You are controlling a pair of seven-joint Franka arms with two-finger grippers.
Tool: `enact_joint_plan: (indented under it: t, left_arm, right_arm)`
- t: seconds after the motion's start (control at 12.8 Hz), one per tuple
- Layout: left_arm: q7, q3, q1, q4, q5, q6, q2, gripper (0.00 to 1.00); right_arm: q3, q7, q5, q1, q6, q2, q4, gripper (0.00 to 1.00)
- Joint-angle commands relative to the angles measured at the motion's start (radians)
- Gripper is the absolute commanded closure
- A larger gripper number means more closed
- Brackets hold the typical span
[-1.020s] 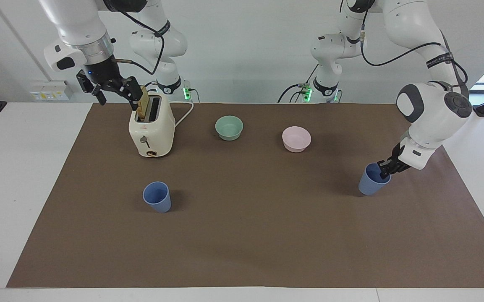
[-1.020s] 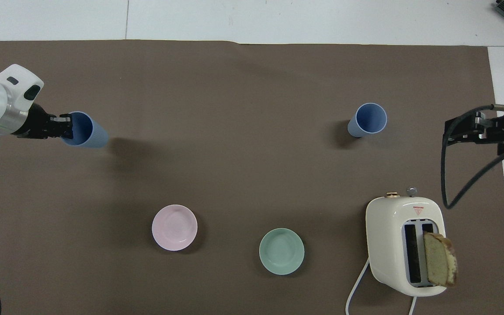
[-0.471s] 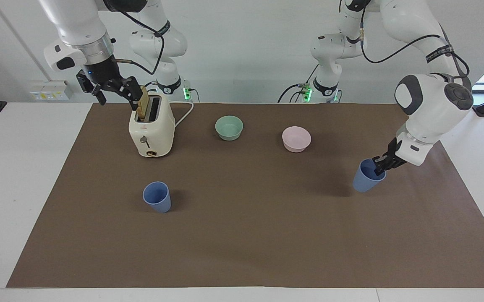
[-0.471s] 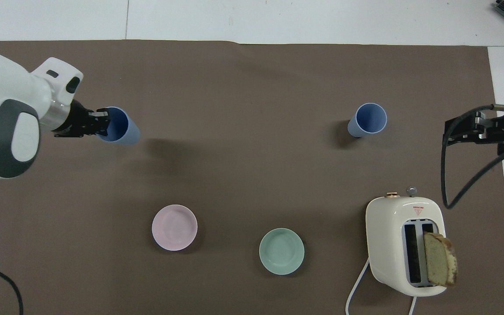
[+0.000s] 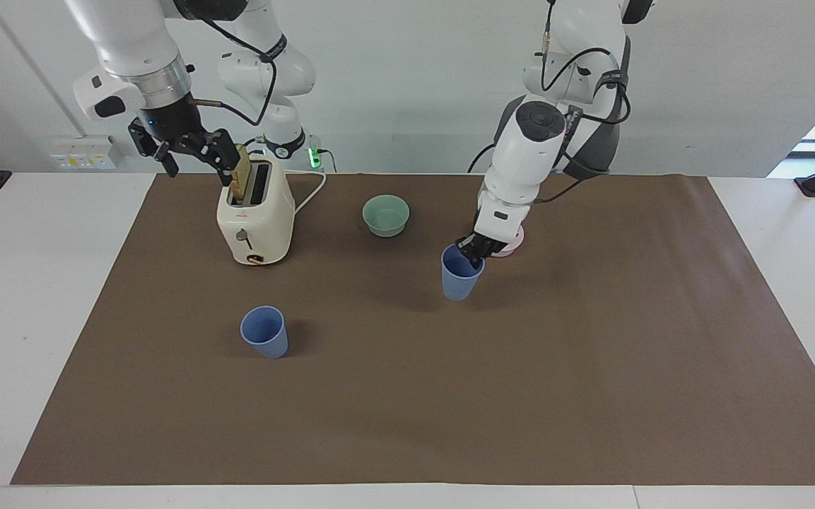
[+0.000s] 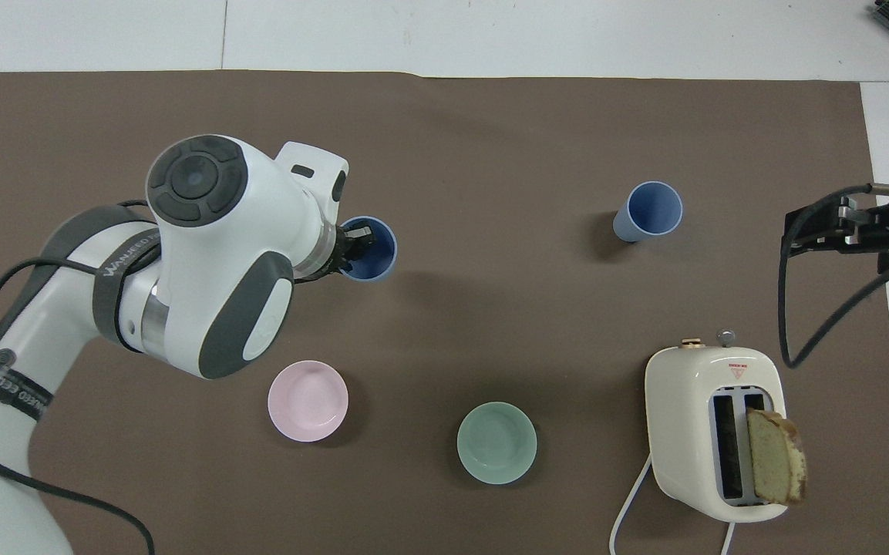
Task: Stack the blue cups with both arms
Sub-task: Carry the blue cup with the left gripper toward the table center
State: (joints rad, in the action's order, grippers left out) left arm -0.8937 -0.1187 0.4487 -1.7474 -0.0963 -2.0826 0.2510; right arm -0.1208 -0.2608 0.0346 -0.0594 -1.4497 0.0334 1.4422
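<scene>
Left gripper (image 5: 476,249) pinches the rim of one matte periwinkle-blue tapered plastic cup (image 5: 459,275), lifted; second such cup (image 5: 265,331) stands unstacked, well apart. Right gripper (image 5: 191,152), fingers spread, waits above.

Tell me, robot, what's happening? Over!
Left gripper shut on carried blue cup, airborne mid-mat. Right gripper waits, open, above toaster. Other cup stands unobstructed.

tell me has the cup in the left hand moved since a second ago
Yes. The held cup has travelled from the left arm's end of the table toward the middle, now beside the pink bowl.
</scene>
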Motion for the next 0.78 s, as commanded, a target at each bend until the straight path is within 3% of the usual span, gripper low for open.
enact_joint_plan:
  t: [0.0, 0.63, 0.71]
  left_arm:
    - [-0.025, 0.019, 0.033, -0.035, -0.014, -0.086, 0.039, 1.00]
    - [-0.014, 0.019, 0.041, -0.093, -0.013, -0.145, 0.048, 0.97]
    - [-0.013, 0.019, 0.041, -0.093, -0.013, -0.145, 0.050, 0.62]
  right_arm:
    - [-0.005, 0.040, 0.007, -0.016, -0.017, -0.010, 0.017, 0.00]
    - [-0.003, 0.081, 0.027, -0.020, -0.087, 0.023, 0.014, 0.00]
    - [-0.003, 0.089, 0.028, -0.020, -0.113, 0.052, 0.011, 0.00]
